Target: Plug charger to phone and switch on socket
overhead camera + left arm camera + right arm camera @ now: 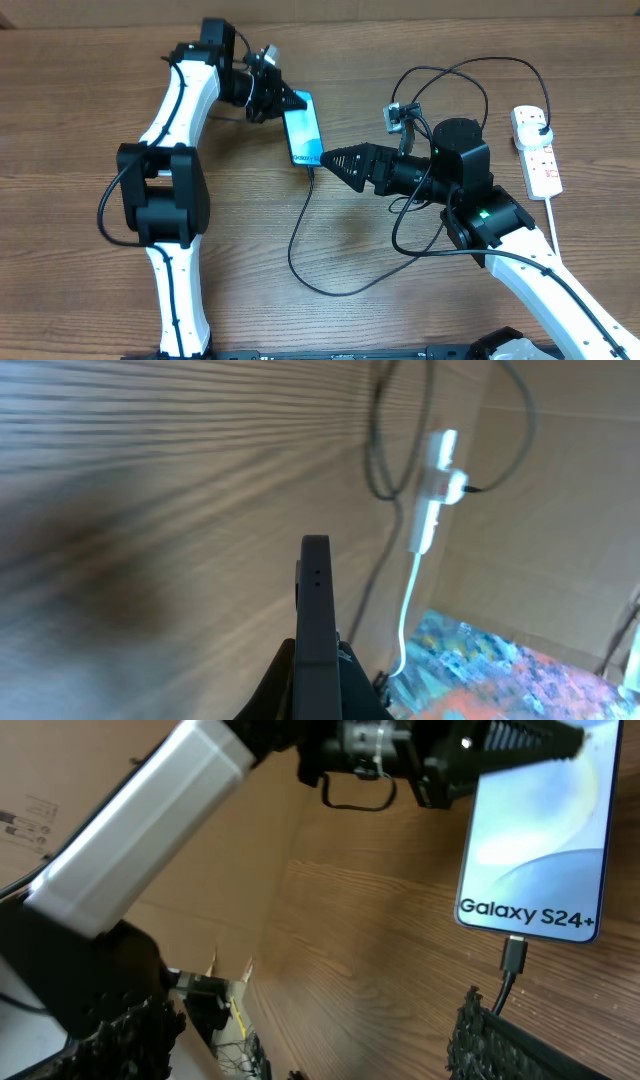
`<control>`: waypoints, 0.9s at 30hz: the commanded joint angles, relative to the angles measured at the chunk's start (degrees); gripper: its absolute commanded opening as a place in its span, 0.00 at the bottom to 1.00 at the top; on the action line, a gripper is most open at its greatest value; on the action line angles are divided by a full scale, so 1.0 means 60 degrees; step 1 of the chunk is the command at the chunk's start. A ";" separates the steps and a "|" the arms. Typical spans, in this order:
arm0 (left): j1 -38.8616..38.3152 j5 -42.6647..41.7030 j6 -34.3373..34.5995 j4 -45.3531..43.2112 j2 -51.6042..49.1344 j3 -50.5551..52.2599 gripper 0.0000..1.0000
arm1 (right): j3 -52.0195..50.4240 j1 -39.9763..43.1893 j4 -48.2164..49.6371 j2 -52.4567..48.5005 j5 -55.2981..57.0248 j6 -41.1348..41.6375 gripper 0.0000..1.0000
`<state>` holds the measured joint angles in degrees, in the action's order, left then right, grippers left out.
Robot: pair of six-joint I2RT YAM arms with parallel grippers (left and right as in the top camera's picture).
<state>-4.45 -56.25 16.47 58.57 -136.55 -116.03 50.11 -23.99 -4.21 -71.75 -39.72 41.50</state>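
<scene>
nearest me, the charger [298,245] looped slack across the table [80,100], and its connector [514,955] sat in the near end of the phone [303,128]. my right gripper [328,158] hovered just beside that end, fingers spread wide, holding nothing. the phone was held screen up, above mid-table. at its far end, my left gripper [290,100] was clamped tight on it. far right lay the socket [537,150], the charger's other end reaching it.
</scene>
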 commanded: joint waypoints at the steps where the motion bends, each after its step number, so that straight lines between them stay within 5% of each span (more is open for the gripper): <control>1: 0.0317 -0.0237 -0.0583 0.0025 -0.0401 -0.0098 0.04 | 0.0033 0.0036 -0.0102 -0.0015 0.0211 -0.0219 0.90; 10: 0.0703 0.0765 -0.1504 0.0386 -0.0903 -0.0098 0.04 | 0.0033 0.0036 -0.0302 -0.0026 0.0382 -0.0251 0.90; 27: 0.0586 0.3242 -0.1453 0.0860 -0.0903 -0.0098 0.04 | 0.0033 0.0036 -0.0474 -0.0033 0.0470 -0.0248 0.90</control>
<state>-0.40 -40.42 8.64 63.07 -141.56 -116.01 50.11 -23.99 -7.11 -71.75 -37.45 40.49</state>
